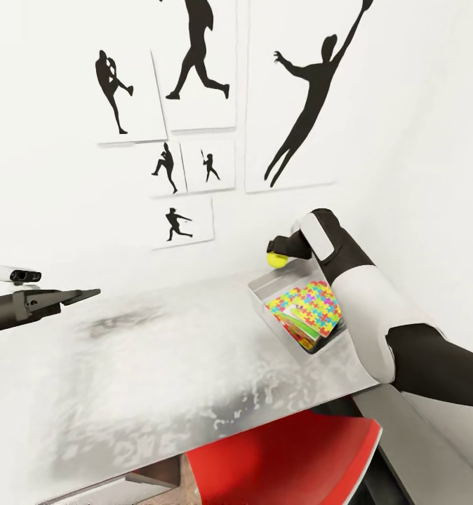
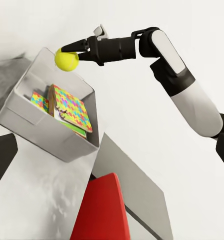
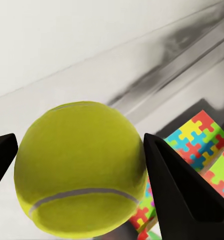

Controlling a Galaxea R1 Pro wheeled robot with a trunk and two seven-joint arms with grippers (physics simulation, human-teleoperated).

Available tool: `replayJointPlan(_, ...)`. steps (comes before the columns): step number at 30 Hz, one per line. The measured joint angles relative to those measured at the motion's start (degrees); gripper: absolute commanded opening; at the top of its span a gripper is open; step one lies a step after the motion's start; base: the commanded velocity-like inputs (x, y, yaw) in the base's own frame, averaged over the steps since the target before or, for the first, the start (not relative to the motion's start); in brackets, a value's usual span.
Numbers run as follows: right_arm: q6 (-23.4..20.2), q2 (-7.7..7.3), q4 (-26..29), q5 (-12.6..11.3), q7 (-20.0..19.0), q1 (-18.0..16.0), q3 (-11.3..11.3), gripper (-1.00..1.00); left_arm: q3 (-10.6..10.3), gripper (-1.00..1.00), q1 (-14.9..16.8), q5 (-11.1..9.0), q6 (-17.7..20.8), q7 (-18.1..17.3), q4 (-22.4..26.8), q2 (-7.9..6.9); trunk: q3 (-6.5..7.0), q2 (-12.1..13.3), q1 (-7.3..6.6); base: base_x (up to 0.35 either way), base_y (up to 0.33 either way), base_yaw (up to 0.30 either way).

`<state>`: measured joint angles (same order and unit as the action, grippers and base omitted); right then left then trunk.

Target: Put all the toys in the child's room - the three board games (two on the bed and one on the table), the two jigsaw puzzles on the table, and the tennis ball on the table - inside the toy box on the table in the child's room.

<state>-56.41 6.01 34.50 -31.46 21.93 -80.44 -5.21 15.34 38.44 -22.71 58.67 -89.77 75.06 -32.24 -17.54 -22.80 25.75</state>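
Grey table (image 1: 159,365), one toy box (image 1: 264,308), two jigsaw puzzles (image 1: 308,308), one tennis ball (image 1: 276,260).

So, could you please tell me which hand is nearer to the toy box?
The right hand: it holds the tennis ball just above the toy box, at its far end. The left hand hovers well away, across the table.

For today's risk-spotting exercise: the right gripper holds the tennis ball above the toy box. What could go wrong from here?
1. The tennis ball hangs near the far rim of the toy box, not its middle; released there, it may drop outside.
2. The jigsaw puzzles lie tilted inside, so the ball might bounce off them and out.
3. The right gripper pinches a round ball; it could slip early.
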Motion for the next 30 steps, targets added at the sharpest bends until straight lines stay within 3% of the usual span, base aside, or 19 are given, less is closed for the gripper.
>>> replayJointPlan(8,-0.5,-0.21,0.0,0.0,-0.1,0.1,0.0,-1.00,0.0,1.00,0.0,0.0,0.0,0.0,0.0,0.00,-0.74,0.0,0.00,0.000,0.000,0.091)
replayJointPlan(13,-0.8,-2.82,0.0,0.0,-2.4,0.1,-0.1,-1.00,0.1,1.00,0.0,0.1,0.0,0.0,0.0,0.00,-1.20,0.0,0.00,0.000,0.000,0.088)
replayJointPlan(16,-1.0,-3.51,0.0,0.0,-3.9,0.1,-0.1,-1.00,0.0,1.00,0.0,0.1,0.0,0.0,0.0,0.00,-1.41,0.0,0.00,0.000,0.000,0.037)
replayJointPlan(20,-3.5,-3.75,0.0,0.0,-4.4,0.1,-0.1,-1.00,0.0,1.00,0.0,0.1,0.0,0.0,0.0,0.00,-1.47,0.0,0.00,0.000,0.000,0.008)
replayJointPlan(25,-3.5,-3.85,-0.1,0.0,-4.7,0.0,-0.3,-1.00,-0.1,1.00,0.0,0.1,0.0,0.0,0.0,0.00,-1.48,0.0,0.00,0.000,0.000,0.000)
replayJointPlan(27,-3.5,-4.07,-0.2,0.0,-4.8,0.0,-1.3,-1.00,-0.1,1.00,0.0,0.1,0.0,0.0,0.0,0.00,-1.48,0.0,0.00,0.000,0.000,0.000)
replayJointPlan(30,-3.5,-5.06,-0.4,-0.3,-4.9,0.0,-6.0,-1.00,-0.1,1.00,0.0,0.1,0.0,0.0,0.0,0.00,-1.48,0.0,0.00,0.000,0.000,0.000)
